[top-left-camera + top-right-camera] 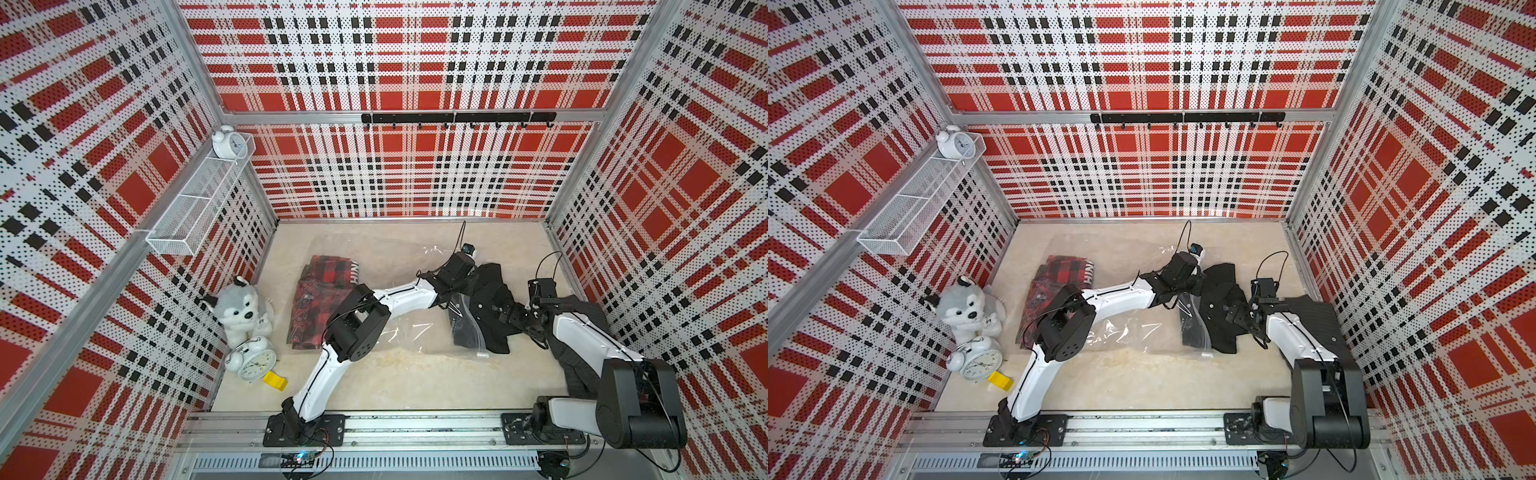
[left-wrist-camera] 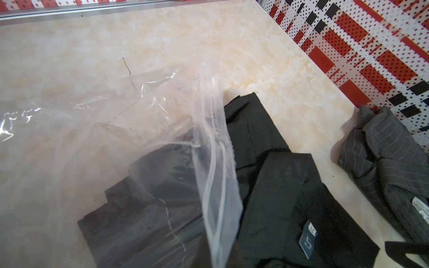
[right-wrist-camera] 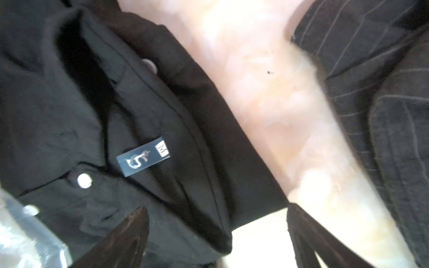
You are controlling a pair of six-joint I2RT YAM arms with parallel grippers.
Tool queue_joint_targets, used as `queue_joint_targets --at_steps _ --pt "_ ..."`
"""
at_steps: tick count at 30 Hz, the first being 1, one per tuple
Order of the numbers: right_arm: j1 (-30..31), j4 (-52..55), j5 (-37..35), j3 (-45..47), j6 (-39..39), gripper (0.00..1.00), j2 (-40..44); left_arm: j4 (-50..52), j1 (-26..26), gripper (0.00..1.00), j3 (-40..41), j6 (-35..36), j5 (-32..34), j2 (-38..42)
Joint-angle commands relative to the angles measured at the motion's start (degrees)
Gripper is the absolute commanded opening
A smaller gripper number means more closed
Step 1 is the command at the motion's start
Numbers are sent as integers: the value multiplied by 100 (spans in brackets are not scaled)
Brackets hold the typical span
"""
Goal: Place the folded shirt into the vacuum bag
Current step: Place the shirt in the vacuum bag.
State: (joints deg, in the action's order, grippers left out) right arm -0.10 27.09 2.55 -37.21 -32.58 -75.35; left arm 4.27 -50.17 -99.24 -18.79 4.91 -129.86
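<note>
As left jaws pinch bag (image 2: 214, 162), right jaws wide

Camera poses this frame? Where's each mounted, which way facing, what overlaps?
Top views: stereo pair high above the base rail, looking down; left arm, right arm visible.
Left wrist: on left arm, facing vacuum bag mouth and black shirt; one dark tip, owner unclear.
Right wrist: on right arm, close over shirt collar; open right claw frames it.
Shared: wrist views both catch the M label and pinstriped garment.
</note>
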Motion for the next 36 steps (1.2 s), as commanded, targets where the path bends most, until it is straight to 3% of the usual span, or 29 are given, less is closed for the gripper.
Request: queue_joint_targets --at_steps 1,7,13,16,23,36 --pt "95 -187 124 152 -106 93 -325 -39 -6 0 89 90 -13 295" --pt "336 -636 823 329 -83 66 -610 -36 -101 0 54 68 -62 312" --pt "440 -873 1644 390 50 17 -304 3 -199 0 -34 68 -87 339" --pt "450 -1075 2052 466 50 4 -11 21 -236 0 -43 61 -87 373" --pt "497 -1881 3096 651 -397 0 159 49 -317 0 29 25 -80 561" --pt "1473 -3008 3156 964 -849 0 -619 -22 -414 0 74 -36 -17 805"
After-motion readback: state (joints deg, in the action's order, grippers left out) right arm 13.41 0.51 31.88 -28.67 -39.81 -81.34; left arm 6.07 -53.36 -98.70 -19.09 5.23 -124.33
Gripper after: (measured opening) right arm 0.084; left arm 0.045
